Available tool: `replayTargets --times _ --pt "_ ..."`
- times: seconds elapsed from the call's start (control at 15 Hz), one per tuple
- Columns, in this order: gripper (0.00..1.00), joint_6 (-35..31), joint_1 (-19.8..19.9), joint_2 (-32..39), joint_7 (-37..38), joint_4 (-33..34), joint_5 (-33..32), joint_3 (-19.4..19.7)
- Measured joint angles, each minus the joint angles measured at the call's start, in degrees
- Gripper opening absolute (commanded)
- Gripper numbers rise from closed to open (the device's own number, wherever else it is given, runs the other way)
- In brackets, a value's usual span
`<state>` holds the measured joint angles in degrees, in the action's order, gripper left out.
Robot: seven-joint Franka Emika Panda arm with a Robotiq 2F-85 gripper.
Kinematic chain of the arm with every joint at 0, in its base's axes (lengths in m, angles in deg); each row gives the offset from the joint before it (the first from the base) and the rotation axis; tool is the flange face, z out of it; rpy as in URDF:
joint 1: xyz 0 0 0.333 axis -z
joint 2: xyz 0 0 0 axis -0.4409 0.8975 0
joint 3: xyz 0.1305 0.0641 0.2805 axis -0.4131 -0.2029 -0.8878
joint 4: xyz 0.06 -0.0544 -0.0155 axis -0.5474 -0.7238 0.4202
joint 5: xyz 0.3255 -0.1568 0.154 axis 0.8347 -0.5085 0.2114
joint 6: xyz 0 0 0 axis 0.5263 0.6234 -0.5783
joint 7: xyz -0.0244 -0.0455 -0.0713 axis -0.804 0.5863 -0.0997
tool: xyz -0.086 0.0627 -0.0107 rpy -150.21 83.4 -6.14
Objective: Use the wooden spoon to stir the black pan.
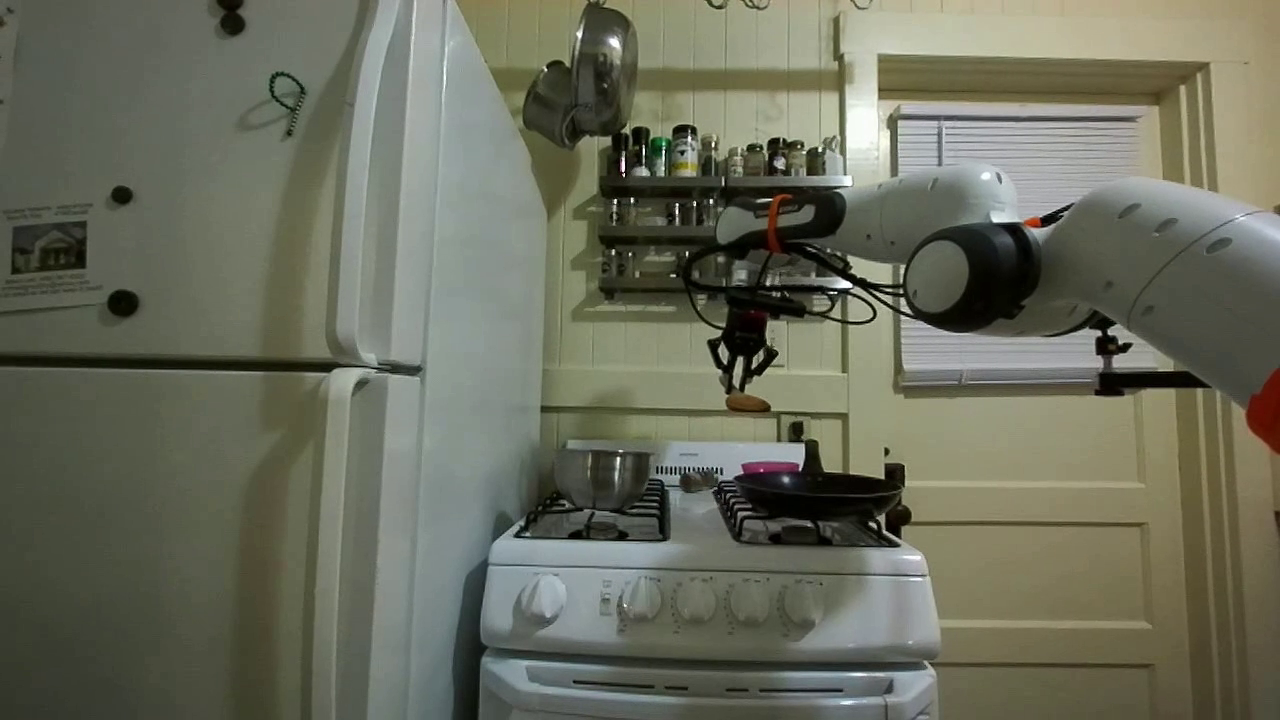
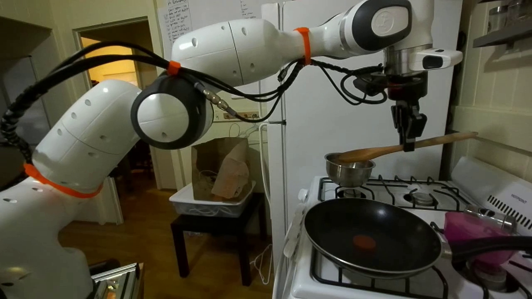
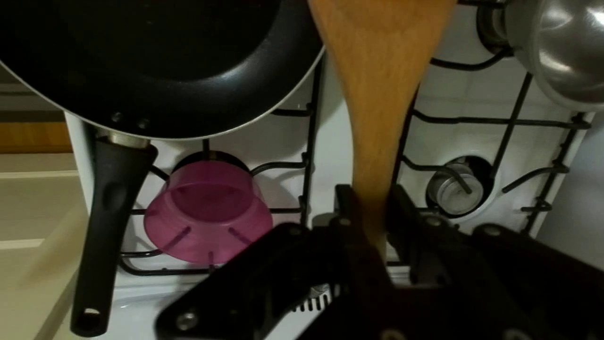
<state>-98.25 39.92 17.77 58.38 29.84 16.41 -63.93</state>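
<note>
Pinches wooden spoon (image 3: 384, 80) in tightly closed gripper (image 3: 371, 200), holds it slightly tilted above gas stove (image 1: 710, 558), higher than black frying pan (image 2: 374, 220)

Both exterior views share the stove (image 1: 710, 557); the wrist view looks closely down.

In an exterior view, the tan wooden spoon (image 2: 386, 150) slants at centre right, broad end lower; the shallow black pan (image 2: 384, 232) sits lower right.

Black pan (image 2: 374, 228), pot (image 2: 350, 173), pink bowl (image 3: 207, 203) on stove (image 1: 700, 555)
</note>
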Motion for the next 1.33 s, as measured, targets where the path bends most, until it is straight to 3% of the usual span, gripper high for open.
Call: replayTargets --times 0.47,0.53,0.73,0.8,1.33 --pt "0.05 -3.77 2.69 -0.28 10.13 -3.61 0.23 0.92" --pt "0.22 -5.22 2.71 -0.74 11.88 -4.78 0.05 1.39" --pt "0.22 -7.68 2.74 -2.53 13.5 -8.0 0.02 2.21" --pt "0.05 -7.69 2.74 -2.96 13.68 -8.49 0.02 2.24" --pt "0.05 -2.58 2.11 -4.67 14.38 -11.5 -1.38 2.57"
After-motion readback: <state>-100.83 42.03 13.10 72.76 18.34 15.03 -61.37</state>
